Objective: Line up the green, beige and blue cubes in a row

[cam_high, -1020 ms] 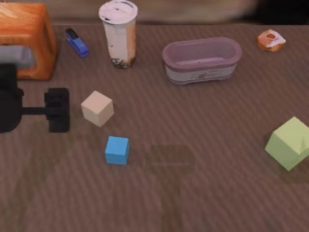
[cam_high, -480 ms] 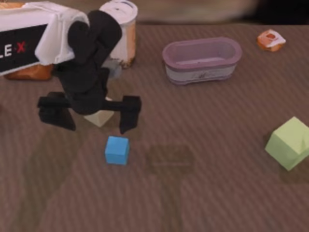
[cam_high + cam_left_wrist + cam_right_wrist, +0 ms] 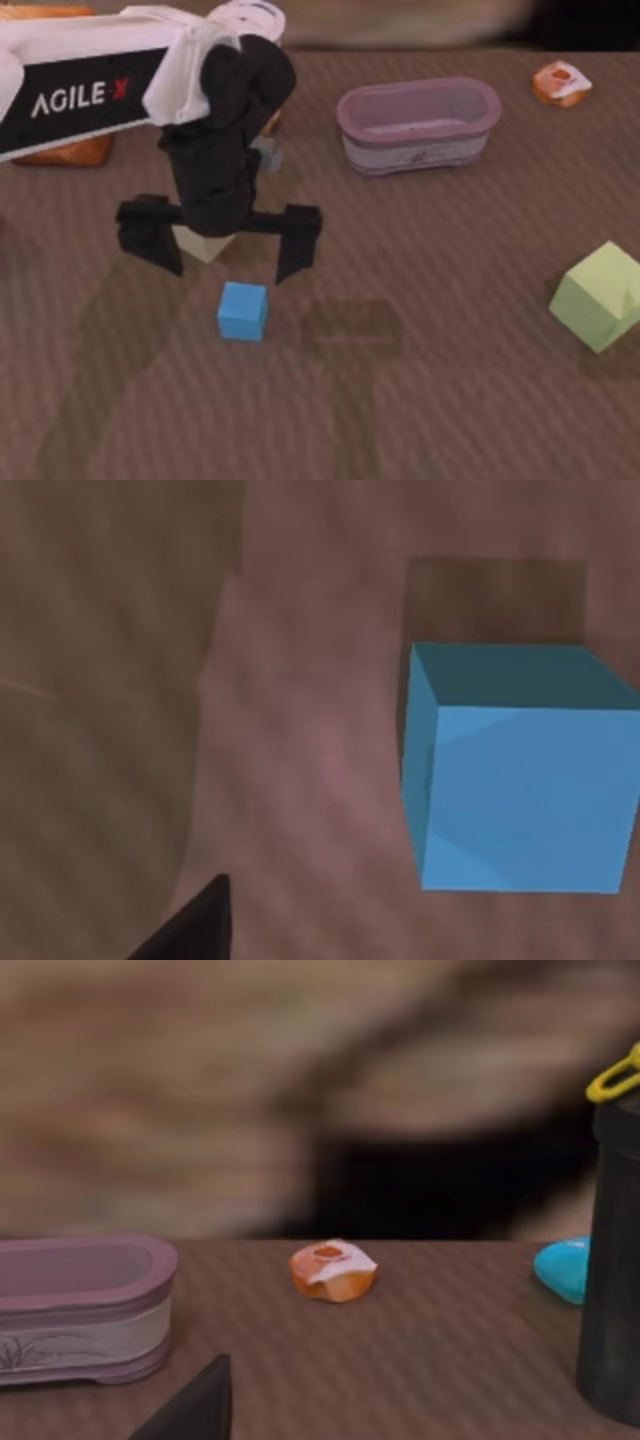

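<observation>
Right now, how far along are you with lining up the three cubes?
Barely started: nothing is lined up yet. The green cube sits alone at the table's right edge, far from the other two. In hand: my left gripper is open, empty, approaching the blue cube above the table. The blue cube rests just in front, untouched. Left: place all three in a row. My right arm is out of the top view.

The tabletop (image 3: pixel 450 400) looks like ribbed brown cloth. Just beside the matt black left gripper (image 3: pixel 225 250), the blue cube (image 3: pixel 243 311) is smooth and matt; the beige cube (image 3: pixel 203 244) likewise.
</observation>
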Action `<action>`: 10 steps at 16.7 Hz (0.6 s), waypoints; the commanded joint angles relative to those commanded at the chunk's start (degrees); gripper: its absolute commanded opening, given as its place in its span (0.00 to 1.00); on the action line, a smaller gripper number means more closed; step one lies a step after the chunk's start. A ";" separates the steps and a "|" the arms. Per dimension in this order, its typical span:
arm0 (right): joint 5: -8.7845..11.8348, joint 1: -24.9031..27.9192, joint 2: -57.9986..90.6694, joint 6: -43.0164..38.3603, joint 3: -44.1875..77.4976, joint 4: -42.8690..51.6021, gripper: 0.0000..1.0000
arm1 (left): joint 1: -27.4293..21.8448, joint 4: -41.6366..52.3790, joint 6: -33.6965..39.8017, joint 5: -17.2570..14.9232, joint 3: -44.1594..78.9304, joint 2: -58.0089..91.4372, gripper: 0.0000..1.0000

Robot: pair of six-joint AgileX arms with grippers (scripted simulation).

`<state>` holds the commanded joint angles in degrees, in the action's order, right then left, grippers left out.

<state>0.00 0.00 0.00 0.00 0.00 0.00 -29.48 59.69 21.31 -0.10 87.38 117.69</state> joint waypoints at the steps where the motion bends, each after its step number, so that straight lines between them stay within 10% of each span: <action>1: 0.00 0.00 0.00 0.00 0.00 0.00 1.00 | 0.00 0.00 0.00 0.00 0.00 0.00 1.00; 10: 0.00 0.00 0.00 0.00 0.00 0.00 1.00 | 0.12 -13.96 -0.21 -0.05 -7.10 6.39 1.00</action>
<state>0.00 0.00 0.00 0.00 0.00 0.00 -29.36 45.72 21.10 -0.16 80.28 124.08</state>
